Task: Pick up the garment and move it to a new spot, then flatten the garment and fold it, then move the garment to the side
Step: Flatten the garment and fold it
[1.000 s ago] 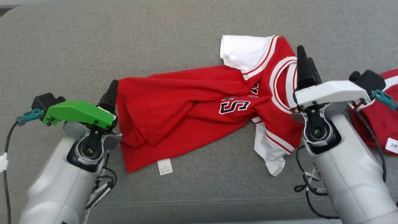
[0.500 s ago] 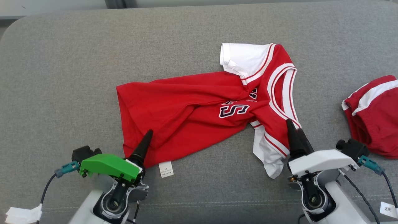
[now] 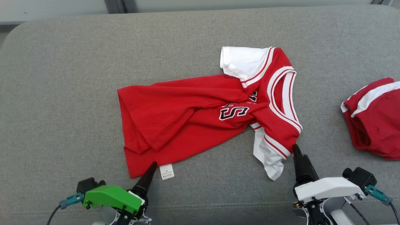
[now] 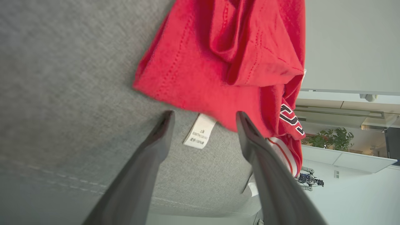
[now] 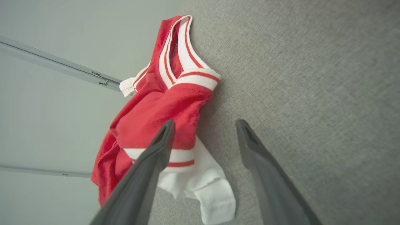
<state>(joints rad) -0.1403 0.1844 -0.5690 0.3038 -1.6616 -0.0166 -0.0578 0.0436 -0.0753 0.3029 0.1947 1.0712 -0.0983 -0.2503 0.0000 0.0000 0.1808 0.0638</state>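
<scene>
Since a second ago we have drawn both arms back to the near edge. Our left gripper [image 4: 204, 116], fingers spread wide and empty, points at the shirt [image 3: 187, 118] hem beside its label [image 3: 166, 171]. Our right gripper [image 5: 204, 123], equally wide and empty, sits by the near sleeve [image 3: 270, 156]. The shirt lies crumpled mid-cushion [image 3: 62, 93], and another red garment [image 3: 375, 122] lies to its right.

The red jersey [image 3: 187, 115] with white sleeves lies crumpled and twisted on the grey cushion [image 3: 62, 78], neckline toward 3 o'clock, hem toward 9 o'clock.

Green cover [image 3: 109, 197] on left hand [image 3: 152, 165], white on right hand [image 3: 295, 149], dark tapered fingers [image 3: 144, 182].
</scene>
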